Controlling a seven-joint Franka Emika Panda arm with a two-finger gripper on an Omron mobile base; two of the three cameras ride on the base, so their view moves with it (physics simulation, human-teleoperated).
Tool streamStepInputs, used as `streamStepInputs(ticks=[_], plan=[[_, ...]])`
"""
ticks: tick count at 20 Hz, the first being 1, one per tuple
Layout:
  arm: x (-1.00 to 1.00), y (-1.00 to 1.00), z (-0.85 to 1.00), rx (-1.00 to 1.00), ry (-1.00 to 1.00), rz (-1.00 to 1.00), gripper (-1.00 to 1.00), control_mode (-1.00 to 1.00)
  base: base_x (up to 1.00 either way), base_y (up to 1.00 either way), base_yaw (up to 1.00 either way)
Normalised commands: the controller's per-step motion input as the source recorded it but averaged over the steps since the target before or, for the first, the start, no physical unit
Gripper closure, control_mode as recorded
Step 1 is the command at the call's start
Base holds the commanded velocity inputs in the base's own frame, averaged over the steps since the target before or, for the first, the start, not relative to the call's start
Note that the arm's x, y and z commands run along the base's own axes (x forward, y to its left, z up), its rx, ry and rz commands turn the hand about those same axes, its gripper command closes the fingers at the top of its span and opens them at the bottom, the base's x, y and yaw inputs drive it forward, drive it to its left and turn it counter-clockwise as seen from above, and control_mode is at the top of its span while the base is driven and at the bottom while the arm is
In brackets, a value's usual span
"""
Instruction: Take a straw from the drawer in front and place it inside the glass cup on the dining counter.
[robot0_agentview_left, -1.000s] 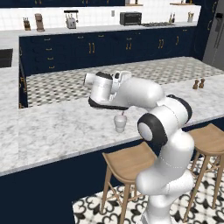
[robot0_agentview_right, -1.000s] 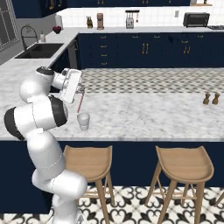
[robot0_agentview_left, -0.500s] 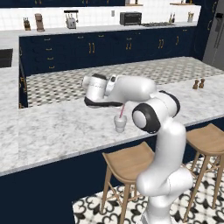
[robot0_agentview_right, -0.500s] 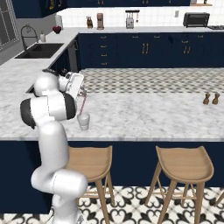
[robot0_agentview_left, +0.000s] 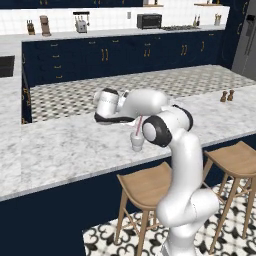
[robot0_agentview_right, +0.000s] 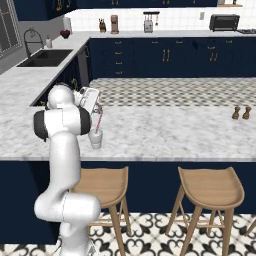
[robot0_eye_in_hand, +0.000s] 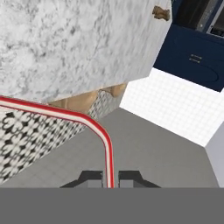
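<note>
Hand view: jaws clenched on straw (robot0_eye_in_hand: 107, 148); arm folded low above glass cup (robot0_agentview_left: 137, 142).

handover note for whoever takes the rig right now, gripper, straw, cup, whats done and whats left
Gripper: shut on the straw, hand sideways just above the cup.
Cup: upright on the dining counter, near its front edge.
Straw: leans over the cup, lower end at its mouth; how deep it sits cannot be told.
Done: straw fetched and brought to the cup.
Left: lower the straw into the cup, let go, pull the hand away.

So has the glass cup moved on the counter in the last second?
No. The glass cup stands at the same spot near the dining counter front edge.
</note>
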Motion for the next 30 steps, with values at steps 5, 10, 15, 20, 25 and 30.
streamStepInputs(ticks=[5,10,15,20,25,30], plan=[[0.30,0.00,-0.24,-0.03,0.00,-0.06,1.00,-1.00,0.00,0.00,0.00],[0.23,0.00,-0.14,-0.03,0.00,-0.06,1.00,-1.00,0.00,0.00,0.00],[-0.63,0.02,-0.09,0.00,0.01,-0.03,1.00,-1.00,0.00,0.00,0.00],[-0.67,0.03,-0.13,0.00,0.04,-0.03,1.00,-1.00,0.00,0.00,0.00],[-0.58,0.03,-0.03,0.00,0.06,-0.03,1.00,-1.00,0.00,0.00,0.00],[-0.10,0.00,-0.15,0.00,0.03,-0.06,1.00,-1.00,0.00,0.00,0.00]])
